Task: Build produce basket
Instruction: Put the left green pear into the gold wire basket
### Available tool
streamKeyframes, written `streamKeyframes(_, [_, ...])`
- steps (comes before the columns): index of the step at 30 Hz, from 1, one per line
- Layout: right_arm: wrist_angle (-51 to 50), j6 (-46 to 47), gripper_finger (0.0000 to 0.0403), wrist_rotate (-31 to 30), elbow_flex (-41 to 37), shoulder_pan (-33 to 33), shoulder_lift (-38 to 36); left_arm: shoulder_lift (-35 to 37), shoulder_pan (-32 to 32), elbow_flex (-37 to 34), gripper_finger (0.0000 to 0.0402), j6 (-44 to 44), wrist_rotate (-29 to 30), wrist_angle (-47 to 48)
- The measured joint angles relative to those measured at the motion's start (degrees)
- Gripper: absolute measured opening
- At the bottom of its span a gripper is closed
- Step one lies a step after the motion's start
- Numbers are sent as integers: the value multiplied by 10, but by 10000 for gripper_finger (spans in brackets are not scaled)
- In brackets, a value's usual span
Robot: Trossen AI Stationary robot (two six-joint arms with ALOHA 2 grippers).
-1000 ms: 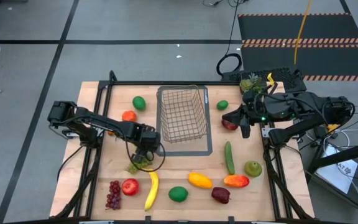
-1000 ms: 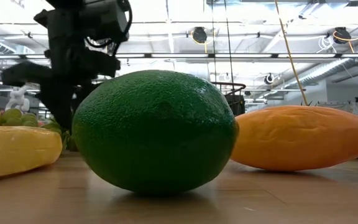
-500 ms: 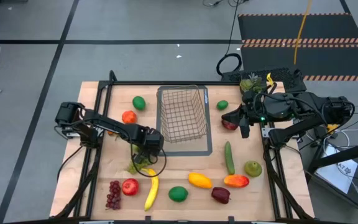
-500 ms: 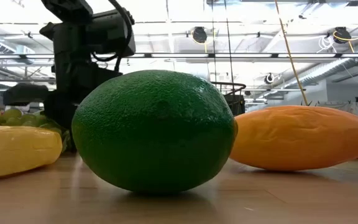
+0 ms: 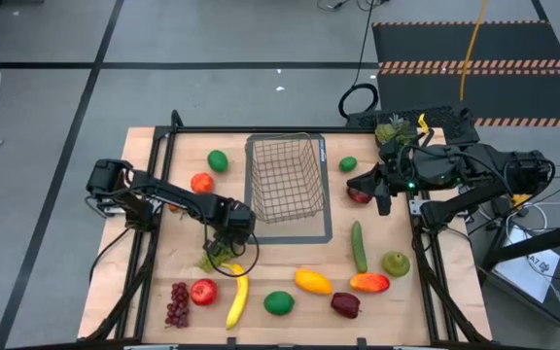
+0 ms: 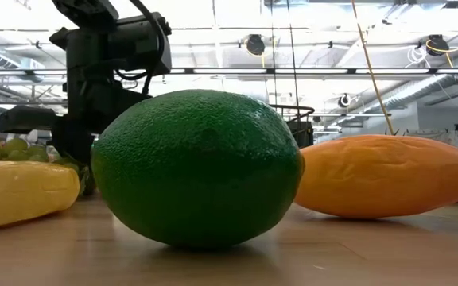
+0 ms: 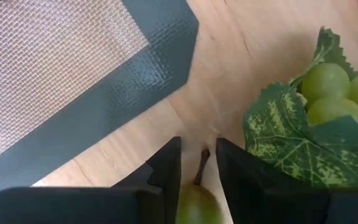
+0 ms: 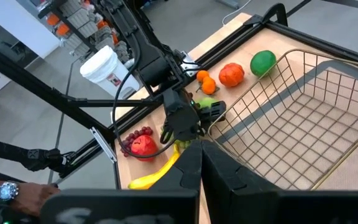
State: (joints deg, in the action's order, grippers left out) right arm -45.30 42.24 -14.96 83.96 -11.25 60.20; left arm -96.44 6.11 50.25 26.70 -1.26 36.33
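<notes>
No legible brand, label or writing is found. The wooden desk [image 5: 290,262] is seen on a grey floor marked with black lines. The basket [image 5: 284,179] is placed on a flat grey outline at desk centre; produce lies scattered around it. The left hand [image 5: 224,245] is lowered at a green pear beside green grapes [image 7: 328,93], its fingers narrowly parted about a stem (grip not confirmed). The right hand [image 5: 384,199] is closed, raised beside a red apple [image 5: 359,194].

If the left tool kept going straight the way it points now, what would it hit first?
Probably the green pear: the left tool already straddles a green fruit's stem, with bare table beyond.
</notes>
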Motion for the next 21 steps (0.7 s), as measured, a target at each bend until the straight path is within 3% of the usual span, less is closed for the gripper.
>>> streamKeyframes(5, [-1, 0, 0, -1, 0, 0, 0, 14, 0, 19, 108, 11, 8, 57])
streamKeyframes(17, [2, -5, 0, -2, 0, 0, 0, 27, -20, 25, 185, 101, 11, 74])
streamKeyframes(21, [2, 5, 0, -2, 0, 0, 0, 27, -21, 42, 190, 112, 11, 145])
